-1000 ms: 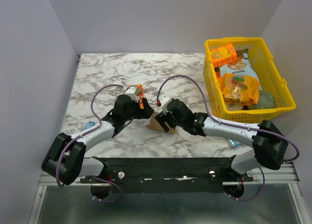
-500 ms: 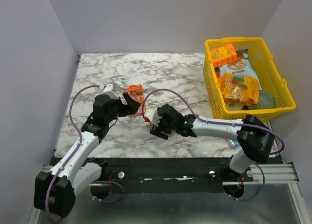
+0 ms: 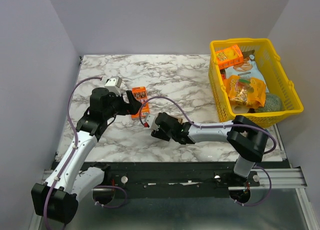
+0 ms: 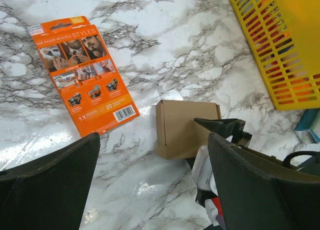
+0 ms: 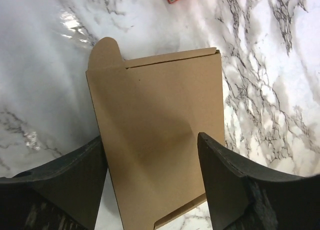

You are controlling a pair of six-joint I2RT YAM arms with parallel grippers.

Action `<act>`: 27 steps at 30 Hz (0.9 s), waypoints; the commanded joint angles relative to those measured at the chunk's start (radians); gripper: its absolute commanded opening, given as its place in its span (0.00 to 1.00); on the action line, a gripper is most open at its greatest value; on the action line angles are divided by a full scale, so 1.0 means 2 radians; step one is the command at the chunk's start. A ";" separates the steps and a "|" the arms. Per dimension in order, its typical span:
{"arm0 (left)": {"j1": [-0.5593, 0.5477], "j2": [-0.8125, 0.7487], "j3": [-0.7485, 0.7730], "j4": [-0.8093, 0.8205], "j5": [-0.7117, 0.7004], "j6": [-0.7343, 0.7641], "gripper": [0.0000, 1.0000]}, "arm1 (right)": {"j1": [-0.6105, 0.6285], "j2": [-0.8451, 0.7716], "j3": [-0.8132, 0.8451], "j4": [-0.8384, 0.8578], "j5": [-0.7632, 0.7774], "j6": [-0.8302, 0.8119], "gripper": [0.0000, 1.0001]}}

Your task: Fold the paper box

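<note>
The brown paper box (image 4: 182, 127) lies flat on the marble table, its flaps down; in the right wrist view it (image 5: 160, 135) fills the middle. My right gripper (image 5: 150, 190) is open just above it, one finger over each long side, and nearly hides it in the top view (image 3: 154, 127). My left gripper (image 4: 155, 190) is open and empty, raised to the left of the box, over the orange razor package in the top view (image 3: 132, 101).
An orange razor package (image 4: 82, 72) lies flat left of the box. A yellow basket (image 3: 295, 104) of snack packs stands at the right, also in the left wrist view (image 4: 280, 45). A small blue item (image 4: 310, 126) lies by the basket.
My left gripper has drawn back from the box, up and to the left. My right gripper has reached further left and now sits over the box.
</note>
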 commanded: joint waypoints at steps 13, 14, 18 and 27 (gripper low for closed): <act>0.015 -0.020 -0.014 -0.016 0.005 0.045 0.97 | 0.012 0.051 -0.013 0.037 0.053 -0.049 0.45; 0.015 -0.022 -0.016 -0.016 0.005 0.047 0.97 | 0.013 0.046 -0.013 0.036 0.051 -0.047 0.43; 0.016 -0.030 -0.018 -0.015 0.006 0.048 0.97 | 0.013 0.017 -0.010 0.013 0.022 -0.025 0.32; 0.016 -0.043 -0.022 0.000 0.051 0.061 0.97 | 0.007 -0.077 0.032 -0.100 -0.066 0.037 0.26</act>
